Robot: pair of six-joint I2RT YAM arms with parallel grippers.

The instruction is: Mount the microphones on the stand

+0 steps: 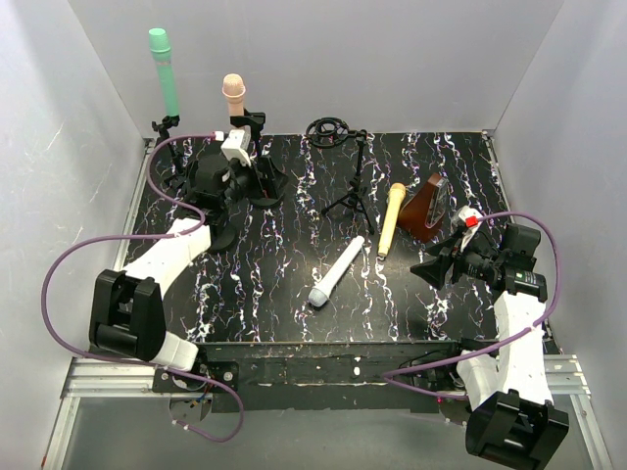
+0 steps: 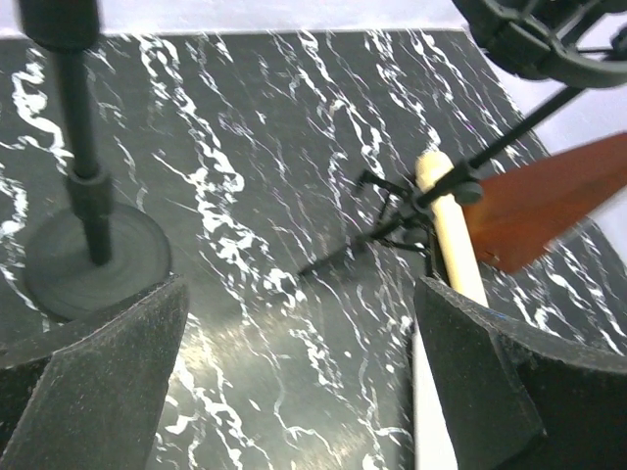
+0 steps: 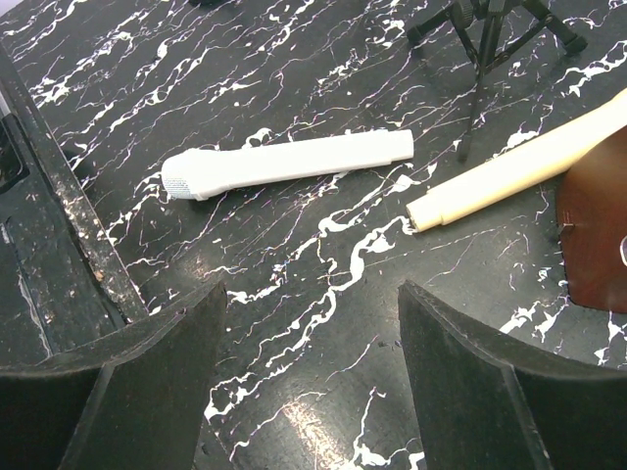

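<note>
Right gripper (image 3: pixel 309 328) and left gripper (image 2: pixel 299 333) both hang open, and the white microphone (image 3: pixel 294 162) lies flat on the table (image 3: pixel 118 69), so a bad pinch might roll it into the thin tripod stand (image 1: pixel 353 191).

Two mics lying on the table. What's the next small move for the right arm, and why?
I'd likely ease the right hand forward and down over the body of the white microphone. That hand is open and empty, and the white microphone lies flat in clear space just ahead of it, while the yellow microphone is crowded by the brown wedge and a tripod leg.
</note>
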